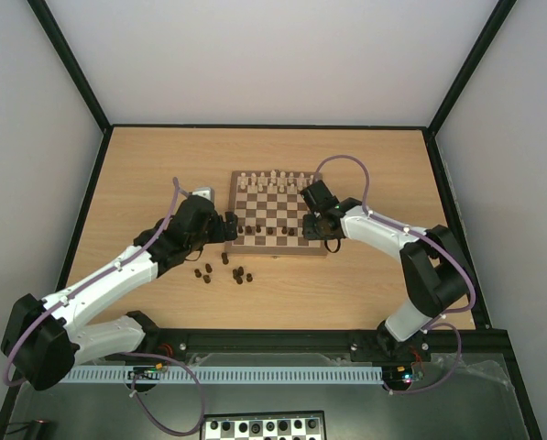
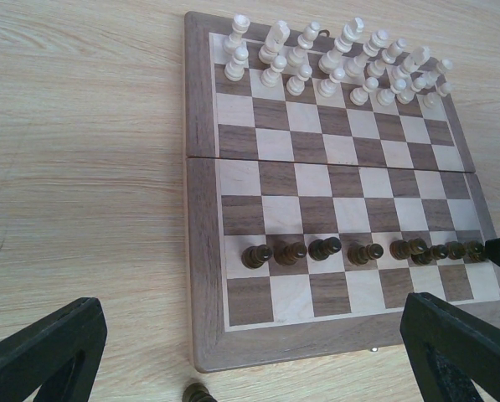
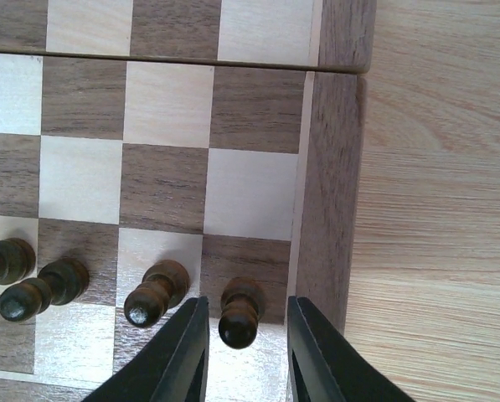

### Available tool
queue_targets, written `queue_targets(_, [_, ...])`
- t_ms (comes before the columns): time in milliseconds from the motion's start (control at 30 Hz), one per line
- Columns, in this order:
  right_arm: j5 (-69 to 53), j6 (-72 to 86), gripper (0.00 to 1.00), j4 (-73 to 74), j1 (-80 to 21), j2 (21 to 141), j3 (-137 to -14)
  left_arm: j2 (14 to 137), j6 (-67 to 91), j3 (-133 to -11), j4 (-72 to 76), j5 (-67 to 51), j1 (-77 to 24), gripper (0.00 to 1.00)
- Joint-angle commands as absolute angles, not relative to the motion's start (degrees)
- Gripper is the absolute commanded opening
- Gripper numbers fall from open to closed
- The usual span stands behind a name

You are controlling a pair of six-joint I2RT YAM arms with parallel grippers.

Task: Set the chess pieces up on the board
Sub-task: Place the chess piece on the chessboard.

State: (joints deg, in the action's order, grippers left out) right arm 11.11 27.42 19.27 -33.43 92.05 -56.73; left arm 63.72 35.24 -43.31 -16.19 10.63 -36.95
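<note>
My right end effector (image 3: 247, 306) hangs over the right edge of the square wooden chessboard with dark brown and beige squares (image 3: 327, 193). Its fingers stand slightly apart, one on each side of a small dark brown wooden pawn (image 3: 239, 314) with only a sliver of daylight between us. That pawn stands on the last square of its row, right beside the brown border.

The gap is thin, so if I rise at any slant a finger pad could catch the pawn's head. That would tip it onto the border or off onto the pale wooden desk (image 1: 145, 183). My inner finger (image 3: 187, 352) also sits close to the neighbouring dark pawn (image 3: 156, 293), and a sideways drift would probably knock that one into the rest of the row.

My left end effector (image 2: 250, 352) is spread wide, gripping nothing, well above the board's near left corner. More loose dark brown pieces (image 1: 223, 269) lie on the desk just beside it, off the board. At that spread it could scatter them when it comes down for one. The row nearest me is bare, so pieces going there must land right beside the standing pawns.
</note>
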Motion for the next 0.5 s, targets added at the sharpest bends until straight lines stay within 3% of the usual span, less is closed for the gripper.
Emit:
queue_targets(0, [11.8,27.42,0.29,22.1,-33.84,91.34,-58.44,63.4,35.85,-43.95,-16.92,11.59,-36.65,1.0])
queue_targets(167, [12.95,27.58,0.39,23.28,-33.84,89.31,-59.31,63.11,35.68,-44.04,-17.14,11.82,-36.65,1.0])
queue_targets(367, [11.36,27.33,0.67,23.12,-34.7,85.13,-60.07,63.51,35.29,-44.23,-17.06,12.17,-36.49,1.0])
queue_targets(467, [9.8,26.63,0.7,22.68,-35.72,84.43,-61.05,63.25,35.1,-44.22,-17.14,12.22,-35.44,1.0])
